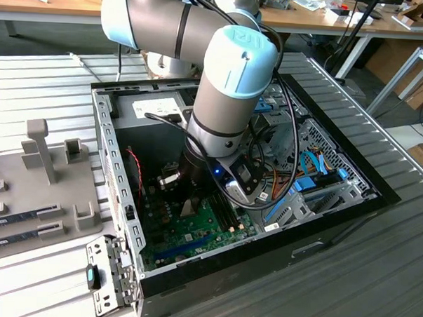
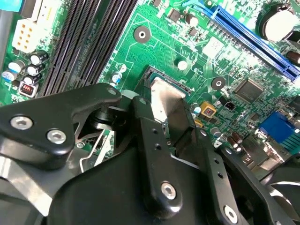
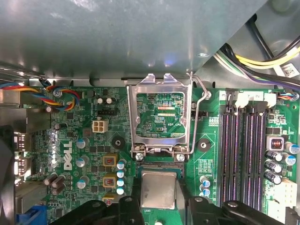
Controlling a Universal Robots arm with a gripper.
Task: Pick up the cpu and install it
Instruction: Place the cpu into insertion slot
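Observation:
The cpu (image 3: 158, 190) is a flat square chip with a silver-grey top. It lies level at the open socket (image 3: 159, 166) on the green motherboard (image 3: 211, 154), between my two black fingers (image 3: 129, 208). My gripper (image 3: 159, 210) is shut on the cpu, one finger on each of two opposite edges. In the second wrist view the cpu (image 2: 164, 93) sits inside the dark socket frame, partly covered by my fingers (image 2: 152, 140). In the exterior view my gripper (image 1: 187, 199) reaches down into the computer case (image 1: 350, 200), low over the board.
The socket's metal load plate (image 3: 159, 117) stands flipped open beside the cpu, with its wire lever (image 3: 199, 112) raised. Black memory slots (image 3: 241, 154) run along one side, and cable bundles (image 3: 262, 61) lie near. A grey fixture with memory sticks (image 1: 26, 220) is at the exterior view's left.

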